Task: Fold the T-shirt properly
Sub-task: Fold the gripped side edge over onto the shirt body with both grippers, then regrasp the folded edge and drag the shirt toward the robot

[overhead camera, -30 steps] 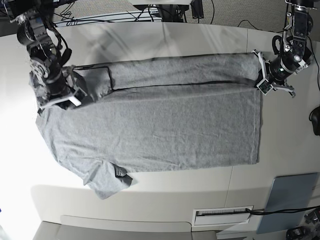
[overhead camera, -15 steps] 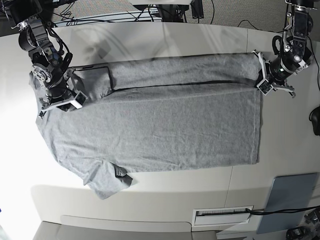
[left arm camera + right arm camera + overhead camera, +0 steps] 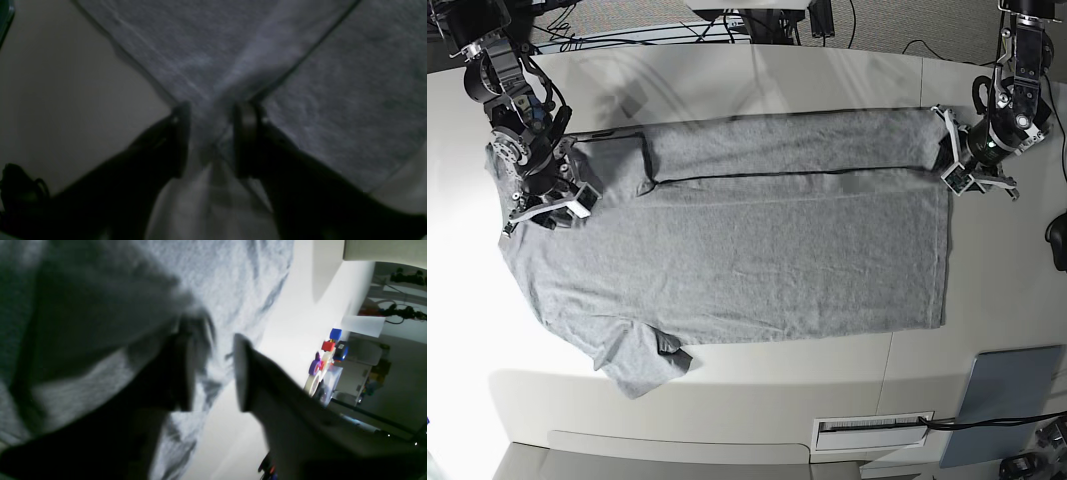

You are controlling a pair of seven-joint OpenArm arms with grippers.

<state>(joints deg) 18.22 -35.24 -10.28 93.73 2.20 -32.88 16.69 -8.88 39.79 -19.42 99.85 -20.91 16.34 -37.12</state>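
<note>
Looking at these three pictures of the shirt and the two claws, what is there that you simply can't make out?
- T-shirt print: no lettering shows in any view; if any, it lies hidden by the cloth.
- Left gripper: left wrist view is dark and blurred; whether cloth still touches the fingers is unclear.
- Right gripper: right wrist view blurred, the near fold hides only part of the table.
- Small coloured things: too small to name.
</note>
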